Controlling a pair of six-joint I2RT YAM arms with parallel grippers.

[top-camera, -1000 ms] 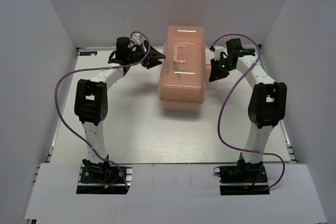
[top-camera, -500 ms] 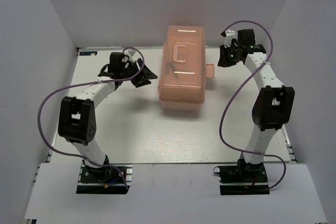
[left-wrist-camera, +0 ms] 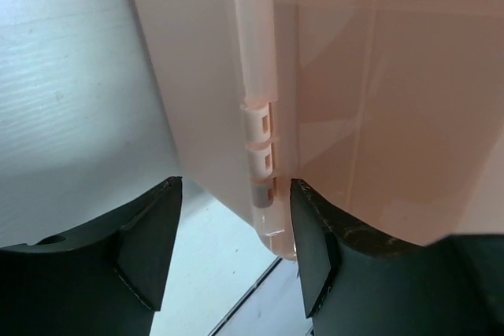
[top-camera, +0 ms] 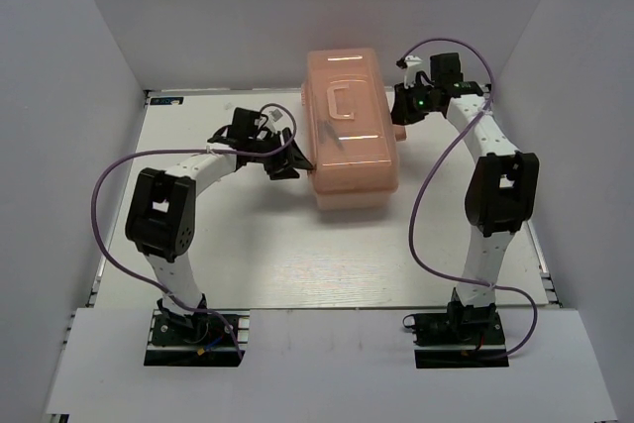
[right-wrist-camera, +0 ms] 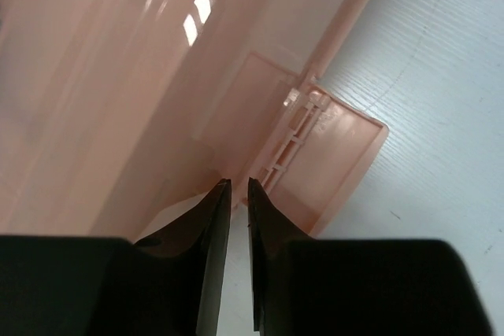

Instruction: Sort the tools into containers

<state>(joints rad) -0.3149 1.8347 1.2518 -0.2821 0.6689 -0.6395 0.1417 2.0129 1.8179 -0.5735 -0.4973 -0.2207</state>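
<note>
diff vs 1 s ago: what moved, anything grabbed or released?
Left gripper pulled away, then returned nearer along the toolbox's left side, jaws open facing its hinge. Right gripper moved from the latch toward the far right corner, jaws slightly parted. Toolbox shifted slightly right. Nothing gripped; lid stays shut.

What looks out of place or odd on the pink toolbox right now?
The peach-pink plastic latch flap on the right side of the translucent peach-pink plastic toolbox is flipped outward instead of clipped down, just beyond the right gripper. The toolbox also sits slightly askew on the white table. No damage or spill shows.
</note>
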